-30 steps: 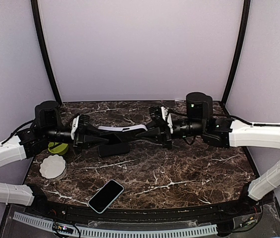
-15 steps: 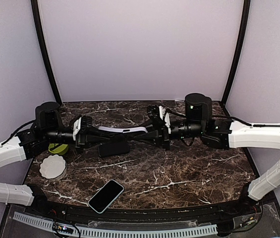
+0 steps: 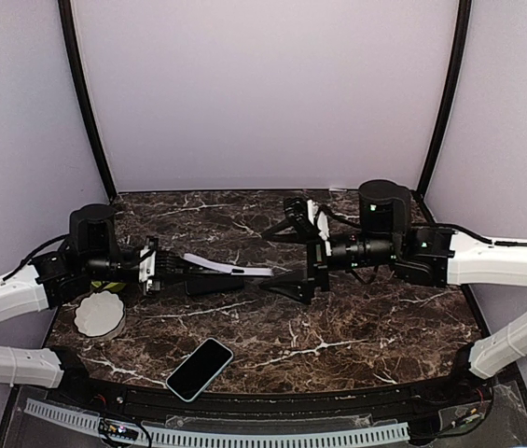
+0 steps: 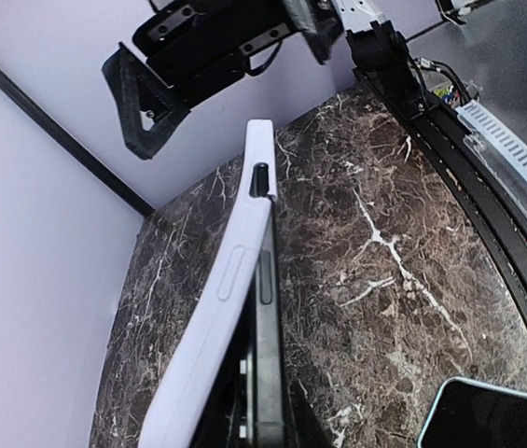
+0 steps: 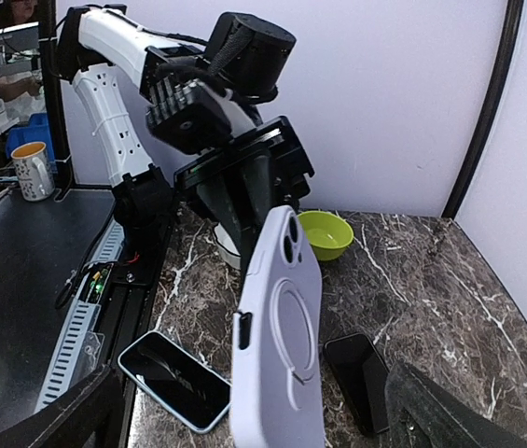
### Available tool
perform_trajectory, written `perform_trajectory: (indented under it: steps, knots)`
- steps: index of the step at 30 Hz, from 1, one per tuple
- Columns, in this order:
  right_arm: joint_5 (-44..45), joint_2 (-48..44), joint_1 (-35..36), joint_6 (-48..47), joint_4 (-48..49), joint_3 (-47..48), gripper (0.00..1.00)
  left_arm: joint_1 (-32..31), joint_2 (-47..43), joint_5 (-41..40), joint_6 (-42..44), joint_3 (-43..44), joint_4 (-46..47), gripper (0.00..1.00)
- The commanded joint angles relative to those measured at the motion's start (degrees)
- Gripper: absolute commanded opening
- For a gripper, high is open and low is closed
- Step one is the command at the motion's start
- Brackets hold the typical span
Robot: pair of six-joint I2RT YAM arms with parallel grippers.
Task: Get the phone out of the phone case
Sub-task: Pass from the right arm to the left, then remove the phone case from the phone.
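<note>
Showed the left gripper (image 3: pixel 173 269) pressed together on the near end of the pale lavender phone case (image 3: pixel 233 271), pinching it clear of the marble table (image 3: pixel 384 327) with its thin edge toward the overhead camera. Showed the right gripper (image 3: pixel 277 259) spread to its widest, one finger above and one below the case's far tip, holding nothing. Revealed, on the case back, only a moulded ring (image 5: pixel 291 331) and a camera cut-out (image 5: pixel 286 245), with a dark phone (image 5: pixel 361 369) flat on the table below and a second phone (image 3: pixel 200 369), pale blue at the rim, near the front edge.
</note>
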Motion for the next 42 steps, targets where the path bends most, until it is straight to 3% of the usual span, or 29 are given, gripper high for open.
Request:
perform_trajectory:
  steps: [1, 9, 17, 23, 32, 42]
  knots:
    - [4.88, -0.49, 0.46, 4.34, -4.24, 3.62, 0.99, -0.38, -3.03, 1.66, 12.25, -1.82, 0.88, 0.00]
    - [13.36, 1.83, 4.26, 2.26, -6.59, 8.67, 0.94, -0.57, -2.74, -0.10, 14.64, -1.99, -0.05, 0.00]
    - [16.95, 9.52, 7.41, 0.42, -17.32, 19.54, 0.86, -0.67, -0.60, -2.14, 13.28, -0.81, -0.75, 0.00]
    - [25.95, 15.48, 11.69, -1.01, -21.24, 24.75, 0.84, -0.71, 1.31, -2.69, 11.29, 0.82, -2.39, 0.00]
    - [29.98, 22.13, 12.54, 1.22, -28.33, 31.90, 0.78, -0.68, 2.39, -2.80, 10.40, 1.57, -2.90, 0.00]
    - [33.42, 27.22, 12.39, 0.24, -34.09, 37.59, 0.64, -0.87, 2.03, -2.17, 10.24, 1.57, -2.88, 0.00]
